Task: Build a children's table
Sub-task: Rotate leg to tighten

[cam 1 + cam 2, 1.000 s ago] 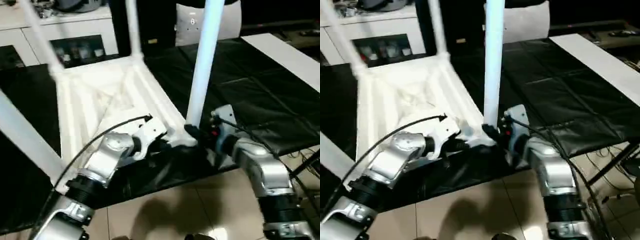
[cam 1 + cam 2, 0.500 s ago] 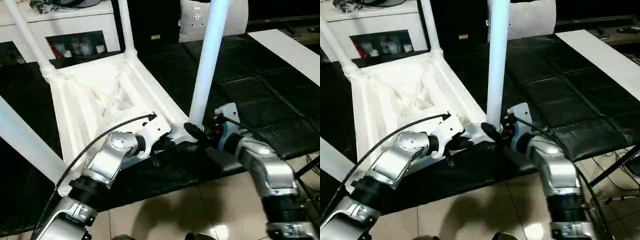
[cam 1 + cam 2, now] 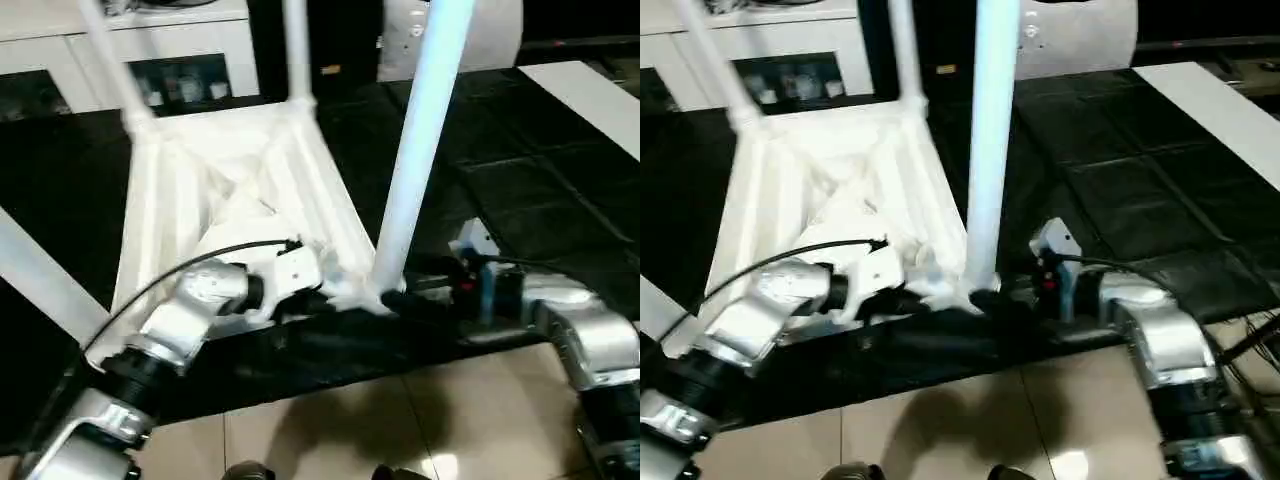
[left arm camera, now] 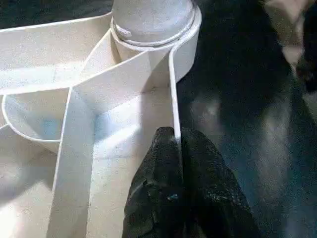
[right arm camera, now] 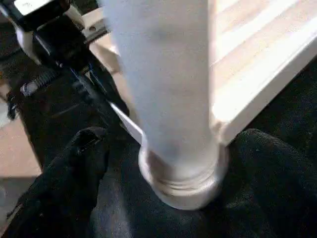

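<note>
Right wrist view: right hand (image 5: pixel 168 163) now spread wide, one finger (image 5: pixel 54 183) on each side of the near leg (image 5: pixel 163 89) at its base; half a second ago looked shut, beside that leg. No squeeze visible now, fingers flank the leg, contact unclear. Leg upright in its corner socket (image 5: pixel 183 183) on its own, so probably seated and hand opening to take hold of it.

Left hand (image 4: pixel 176 193): fingers pressed together, pinching the thin rim wall of the children's table (image 3: pixel 230 180) just beside the same corner socket. Likely bracing the top.

Table upside down on the black counter (image 3: pixel 520 170), ribbed underside up. Two far legs standing in the far corner sockets, fourth leg (image 3: pixel 40 275) crossing at the robot's left. All four look fitted; probably near done, flip-over pending.
</note>
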Robot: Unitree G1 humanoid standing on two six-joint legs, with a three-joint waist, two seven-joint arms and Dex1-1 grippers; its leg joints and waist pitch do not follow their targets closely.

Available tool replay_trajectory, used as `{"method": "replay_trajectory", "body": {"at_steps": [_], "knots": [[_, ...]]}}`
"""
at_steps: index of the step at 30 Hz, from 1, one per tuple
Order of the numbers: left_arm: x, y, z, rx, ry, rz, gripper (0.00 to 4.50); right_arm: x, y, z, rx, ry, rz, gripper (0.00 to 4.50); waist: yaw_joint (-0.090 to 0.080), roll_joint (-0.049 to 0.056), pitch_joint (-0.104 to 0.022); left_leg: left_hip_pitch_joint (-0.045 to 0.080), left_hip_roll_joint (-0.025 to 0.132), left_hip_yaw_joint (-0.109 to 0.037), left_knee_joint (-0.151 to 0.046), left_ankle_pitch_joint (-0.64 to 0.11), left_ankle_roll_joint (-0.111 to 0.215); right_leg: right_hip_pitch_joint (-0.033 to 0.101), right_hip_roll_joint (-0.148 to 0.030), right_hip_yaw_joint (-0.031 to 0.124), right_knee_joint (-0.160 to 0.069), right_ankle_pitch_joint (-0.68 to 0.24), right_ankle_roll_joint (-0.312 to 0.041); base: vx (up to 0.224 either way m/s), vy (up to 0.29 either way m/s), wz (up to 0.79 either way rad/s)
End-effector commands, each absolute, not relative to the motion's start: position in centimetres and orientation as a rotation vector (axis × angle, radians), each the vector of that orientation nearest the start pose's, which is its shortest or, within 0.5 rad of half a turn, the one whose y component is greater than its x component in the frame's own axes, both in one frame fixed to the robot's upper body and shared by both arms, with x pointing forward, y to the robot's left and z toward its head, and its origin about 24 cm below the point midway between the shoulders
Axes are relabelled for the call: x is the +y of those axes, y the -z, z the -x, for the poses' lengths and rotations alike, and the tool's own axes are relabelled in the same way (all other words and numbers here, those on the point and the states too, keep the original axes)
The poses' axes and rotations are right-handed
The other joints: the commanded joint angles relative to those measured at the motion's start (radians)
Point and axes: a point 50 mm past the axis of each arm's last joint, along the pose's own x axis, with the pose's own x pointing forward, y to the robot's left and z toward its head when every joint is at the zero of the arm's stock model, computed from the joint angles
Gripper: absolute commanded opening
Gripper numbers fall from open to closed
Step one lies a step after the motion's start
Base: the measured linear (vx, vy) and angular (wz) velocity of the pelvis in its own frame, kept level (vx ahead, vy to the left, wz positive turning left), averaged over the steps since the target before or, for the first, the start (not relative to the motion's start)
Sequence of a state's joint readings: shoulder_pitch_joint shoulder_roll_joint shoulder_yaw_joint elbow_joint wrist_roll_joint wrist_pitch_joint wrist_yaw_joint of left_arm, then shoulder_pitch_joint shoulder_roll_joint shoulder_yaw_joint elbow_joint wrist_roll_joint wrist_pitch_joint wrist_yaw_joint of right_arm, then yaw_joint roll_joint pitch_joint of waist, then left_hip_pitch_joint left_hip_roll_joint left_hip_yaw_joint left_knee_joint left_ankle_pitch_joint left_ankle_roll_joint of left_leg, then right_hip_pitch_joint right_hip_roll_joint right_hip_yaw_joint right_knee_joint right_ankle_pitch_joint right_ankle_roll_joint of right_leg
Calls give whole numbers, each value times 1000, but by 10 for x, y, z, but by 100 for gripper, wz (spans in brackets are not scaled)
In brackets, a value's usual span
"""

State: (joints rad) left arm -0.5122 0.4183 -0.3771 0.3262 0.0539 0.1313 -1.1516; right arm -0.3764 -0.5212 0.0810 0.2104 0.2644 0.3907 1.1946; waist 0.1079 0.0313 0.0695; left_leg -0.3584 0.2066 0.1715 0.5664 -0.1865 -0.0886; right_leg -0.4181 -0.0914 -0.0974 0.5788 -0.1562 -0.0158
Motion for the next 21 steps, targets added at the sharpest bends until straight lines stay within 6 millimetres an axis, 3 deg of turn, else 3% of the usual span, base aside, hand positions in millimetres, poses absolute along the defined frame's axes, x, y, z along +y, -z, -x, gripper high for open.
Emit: {"method": "replay_trajectory", "body": {"at_steps": [1,2,7,8,12,17,21], "knots": [[110,-57,-290,403,1509,-619,0,-185,-83,-287,373,-1246,113,443,-2,-7,-61,0,23,4,-52,-132,108,65,-49,48,-49,-162,-240,0,0,0],[110,-57,-289,405,1527,-623,0,-185,-84,-286,377,-1267,107,418,1,-6,-62,1,23,4,-50,-130,111,65,-49,48,-48,-156,-245,0,0,0],[113,-58,-285,408,1619,-652,0,-187,-85,-283,408,-1387,73,398,9,-5,-62,1,26,3,-50,-135,111,65,-50,48,-46,-149,-258,0,0,0],[112,-58,-285,407,1633,-663,0,-185,-84,-279,435,-1442,50,372,11,-4,-63,2,25,3,-50,-139,111,66,-49,48,-46,-151,-257,0,0,0],[111,-58,-285,403,1638,-664,0,-184,-82,-277,445,-1465,42,351,17,-7,-63,2,26,3,-50,-143,102,66,-51,49,-47,-165,-255,0,0,0],[111,-57,-285,400,1645,-667,0,-183,-80,-277,449,-1481,33,284,23,-7,-63,2,25,3,-50,-150,91,66,-52,49,-50,-202,-240,0,0,0],[113,-56,-285,405,1634,-669,0,-183,-79,-276,441,-1481,5,263,26,-5,-64,2,25,2,-50,-137,91,66,-50,48,-47,-181,-244,0,0,0]]}}
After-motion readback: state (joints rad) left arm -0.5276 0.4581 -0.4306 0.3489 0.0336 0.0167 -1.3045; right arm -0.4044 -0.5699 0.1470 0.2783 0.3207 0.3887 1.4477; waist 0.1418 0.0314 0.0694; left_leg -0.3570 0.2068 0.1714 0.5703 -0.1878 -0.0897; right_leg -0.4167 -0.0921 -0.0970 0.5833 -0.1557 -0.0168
